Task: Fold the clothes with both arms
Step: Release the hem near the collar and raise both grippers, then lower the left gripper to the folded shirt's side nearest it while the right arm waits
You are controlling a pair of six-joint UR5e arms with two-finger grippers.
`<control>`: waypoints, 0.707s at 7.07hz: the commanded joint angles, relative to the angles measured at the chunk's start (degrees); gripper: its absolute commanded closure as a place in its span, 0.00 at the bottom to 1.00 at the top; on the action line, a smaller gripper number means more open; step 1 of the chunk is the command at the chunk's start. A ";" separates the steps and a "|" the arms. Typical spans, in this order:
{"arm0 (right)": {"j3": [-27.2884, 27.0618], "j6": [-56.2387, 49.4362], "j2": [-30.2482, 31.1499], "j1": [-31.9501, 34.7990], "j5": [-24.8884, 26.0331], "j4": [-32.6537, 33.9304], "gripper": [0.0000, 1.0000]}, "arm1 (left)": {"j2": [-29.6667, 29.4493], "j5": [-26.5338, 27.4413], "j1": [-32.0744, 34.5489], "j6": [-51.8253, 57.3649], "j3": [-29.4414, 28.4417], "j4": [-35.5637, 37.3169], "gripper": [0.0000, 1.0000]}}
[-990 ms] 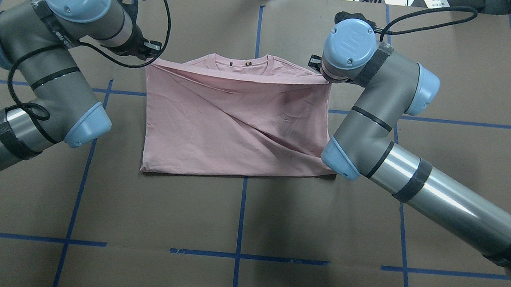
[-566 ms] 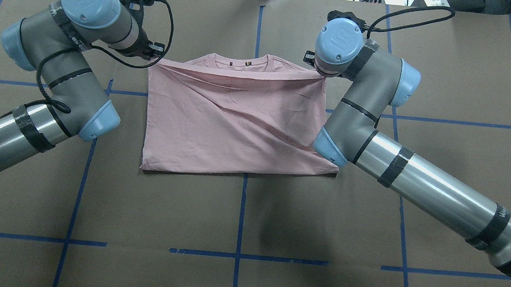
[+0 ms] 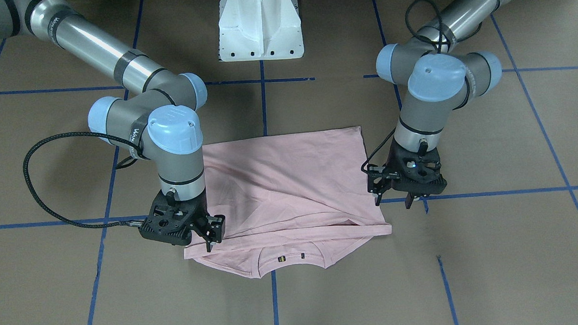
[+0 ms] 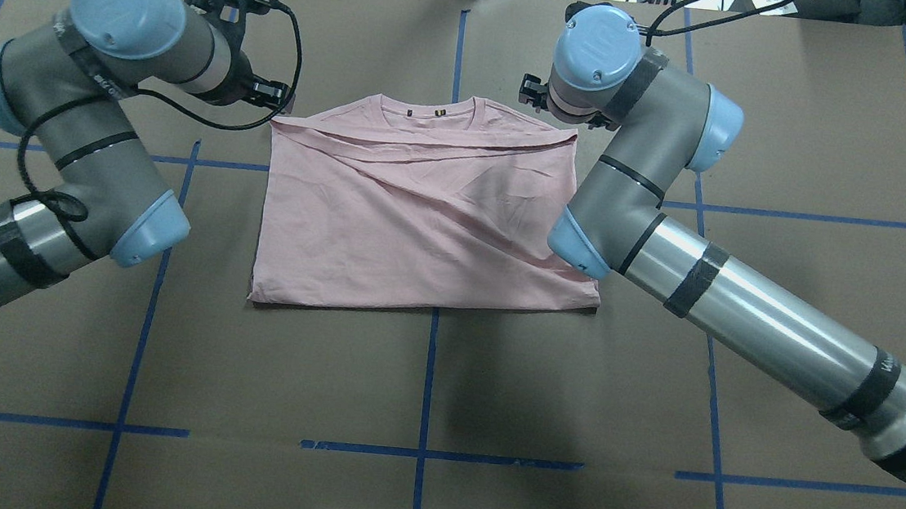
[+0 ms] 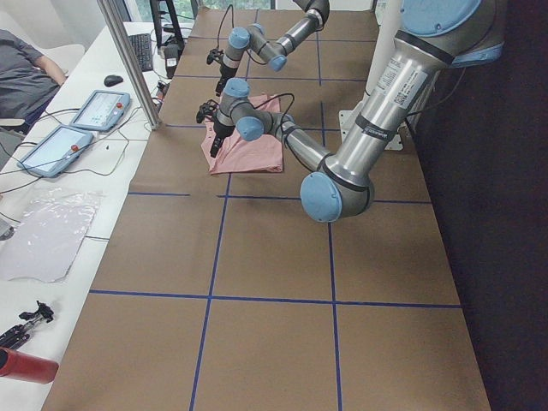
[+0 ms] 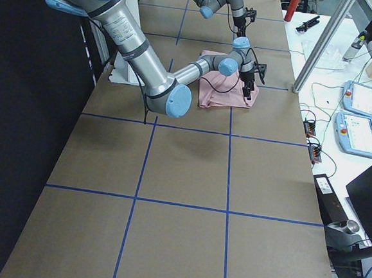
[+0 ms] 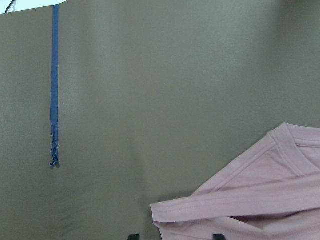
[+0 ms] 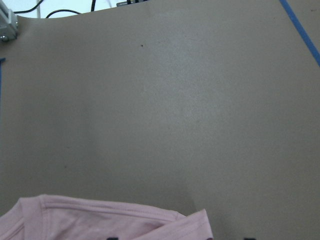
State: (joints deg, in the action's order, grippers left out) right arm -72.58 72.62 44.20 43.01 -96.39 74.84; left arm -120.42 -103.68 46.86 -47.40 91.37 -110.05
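The pale pink T-shirt (image 4: 423, 219) lies folded in half on the brown table, its lower half laid up over the chest just short of the ribbed collar (image 4: 437, 112). The print is hidden. My left gripper (image 4: 268, 95) is open and empty, hovering just beside the shirt's far left corner; it also shows in the front-facing view (image 3: 392, 200). My right gripper (image 3: 213, 234) is open and empty above the far right corner. Both wrist views show wide-apart fingertips with the shirt edge (image 7: 250, 200) (image 8: 100, 220) lying loose below.
The white pedestal base (image 3: 260, 24) stands at the robot's side of the table. Blue tape lines (image 4: 428, 383) grid the brown paper cover. Beyond the table's far edge are cables, tablets (image 5: 98, 110) and a seated person (image 5: 26, 81).
Both grippers have let go of the folded-over edge. It was held taut and raised; now it lies flat below the collar. The right gripper has drawn back a little from its corner.
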 commanded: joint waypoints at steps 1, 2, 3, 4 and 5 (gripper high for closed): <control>-10.86 -4.76 8.40 1.46 -4.25 0.13 0.00 | 10.15 -2.30 -3.15 -3.28 12.81 -0.60 0.00; -13.18 -4.77 10.01 1.46 -4.25 0.30 0.00 | 13.52 -1.62 -7.27 -9.84 16.09 -0.78 0.00; -13.72 -4.77 9.85 1.46 -4.16 1.70 0.00 | 13.98 2.65 -12.09 -16.17 15.86 -0.87 0.12; -14.43 -4.77 9.94 1.55 -4.51 1.80 0.00 | 13.55 6.87 -16.41 -21.28 14.29 -1.04 0.45; -14.52 -4.77 10.11 1.55 -4.51 1.80 0.00 | 13.29 7.52 -18.80 -23.15 12.71 -0.96 0.51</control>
State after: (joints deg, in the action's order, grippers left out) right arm -86.58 67.88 54.05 44.51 -100.77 76.45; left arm -107.04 -98.53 32.00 -66.48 105.62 -110.99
